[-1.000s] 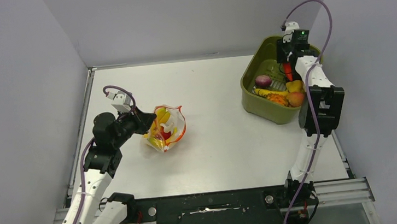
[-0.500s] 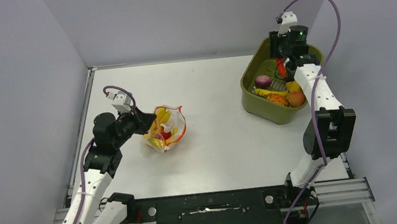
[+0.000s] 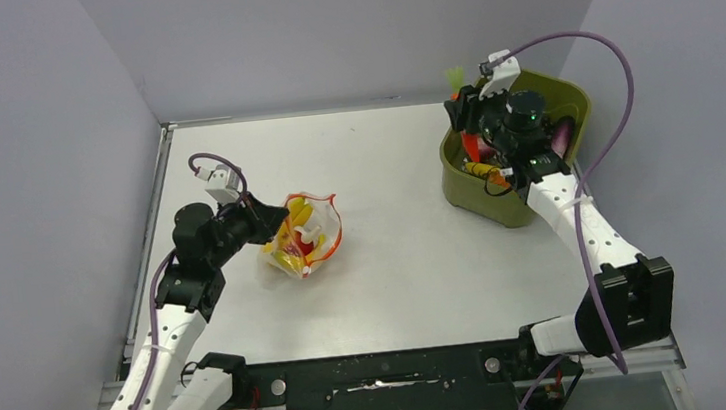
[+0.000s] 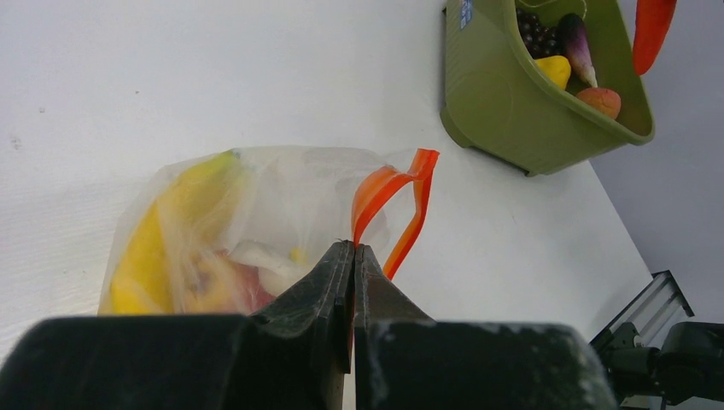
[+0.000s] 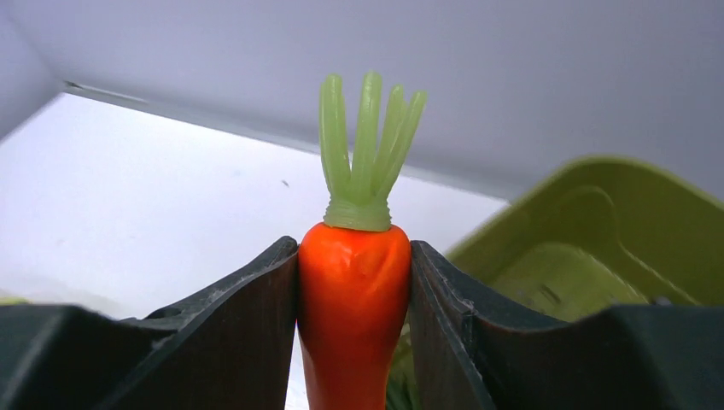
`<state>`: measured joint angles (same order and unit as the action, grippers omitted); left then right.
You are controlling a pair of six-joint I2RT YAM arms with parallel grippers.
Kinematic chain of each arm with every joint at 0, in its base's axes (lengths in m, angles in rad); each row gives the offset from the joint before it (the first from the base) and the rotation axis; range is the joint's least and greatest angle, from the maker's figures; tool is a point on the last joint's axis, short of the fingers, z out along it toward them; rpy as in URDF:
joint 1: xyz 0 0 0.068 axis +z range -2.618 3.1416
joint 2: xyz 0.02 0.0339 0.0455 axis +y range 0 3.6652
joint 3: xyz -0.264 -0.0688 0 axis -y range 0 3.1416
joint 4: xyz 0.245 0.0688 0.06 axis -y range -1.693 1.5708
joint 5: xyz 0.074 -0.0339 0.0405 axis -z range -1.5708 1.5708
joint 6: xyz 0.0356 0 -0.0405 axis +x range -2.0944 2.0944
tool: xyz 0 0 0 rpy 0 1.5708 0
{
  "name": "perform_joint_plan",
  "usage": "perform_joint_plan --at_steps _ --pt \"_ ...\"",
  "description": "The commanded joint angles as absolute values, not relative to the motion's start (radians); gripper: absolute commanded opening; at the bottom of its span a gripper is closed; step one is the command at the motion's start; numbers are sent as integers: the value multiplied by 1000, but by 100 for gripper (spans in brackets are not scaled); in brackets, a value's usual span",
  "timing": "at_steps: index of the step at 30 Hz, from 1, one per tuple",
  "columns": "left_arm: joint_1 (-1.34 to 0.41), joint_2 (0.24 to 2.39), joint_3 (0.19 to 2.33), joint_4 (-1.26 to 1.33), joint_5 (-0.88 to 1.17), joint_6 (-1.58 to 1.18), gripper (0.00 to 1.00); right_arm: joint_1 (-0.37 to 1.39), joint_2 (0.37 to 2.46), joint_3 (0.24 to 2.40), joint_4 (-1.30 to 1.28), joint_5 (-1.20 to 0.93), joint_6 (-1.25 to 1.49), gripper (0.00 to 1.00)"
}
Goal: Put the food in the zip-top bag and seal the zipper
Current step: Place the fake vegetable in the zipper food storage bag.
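Observation:
The clear zip-top bag (image 3: 304, 237) lies crumpled on the white table, left of centre, with its mouth standing open. Inside it I see a yellow banana (image 4: 158, 243) and red and white pieces of food. My left gripper (image 4: 353, 249) is shut on the bag's orange-red zipper (image 4: 386, 184) at the near edge of the mouth. My right gripper (image 5: 352, 249) is shut on an orange carrot (image 5: 353, 295) with a green top. It holds the carrot (image 3: 471, 144) upright in the air over the left rim of the bin.
The olive-green bin (image 3: 484, 198) stands at the back right and holds an eggplant (image 4: 576, 44), a yellow piece (image 4: 555, 68) and a peach (image 4: 600, 101). Grey walls close in the table on three sides.
My right arm has lifted the carrot out of the bin and swung it left to the bin's left rim. The left arm and the bag have not moved.

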<state>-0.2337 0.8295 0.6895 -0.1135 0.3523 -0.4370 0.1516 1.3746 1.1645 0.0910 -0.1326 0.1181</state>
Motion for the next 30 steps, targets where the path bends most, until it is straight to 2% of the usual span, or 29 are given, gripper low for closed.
perform_joint_plan --at_steps 1,6,8,12,15,19,24,30 --pt "-228 836 712 -43 367 -485 0 213 1272 1051 465 -290 139 32" --pt "-228 833 722 -55 363 -521 0 298 1245 1004 562 -379 93 33" --pt "-228 836 726 -63 361 -535 0 314 1248 990 611 -479 73 33" --pt "-228 842 733 -77 366 -553 0 368 1246 864 911 -662 5 30" --pt "-229 841 731 -76 374 -555 0 395 1273 851 1041 -812 16 29" --pt "-228 827 724 -67 397 -541 0 452 1310 871 1048 -967 -68 30" --pt "-227 824 740 -99 411 -508 0 520 1353 929 947 -1053 -151 29" --pt "-227 810 752 -127 425 -490 0 589 1420 973 937 -1246 -214 32"
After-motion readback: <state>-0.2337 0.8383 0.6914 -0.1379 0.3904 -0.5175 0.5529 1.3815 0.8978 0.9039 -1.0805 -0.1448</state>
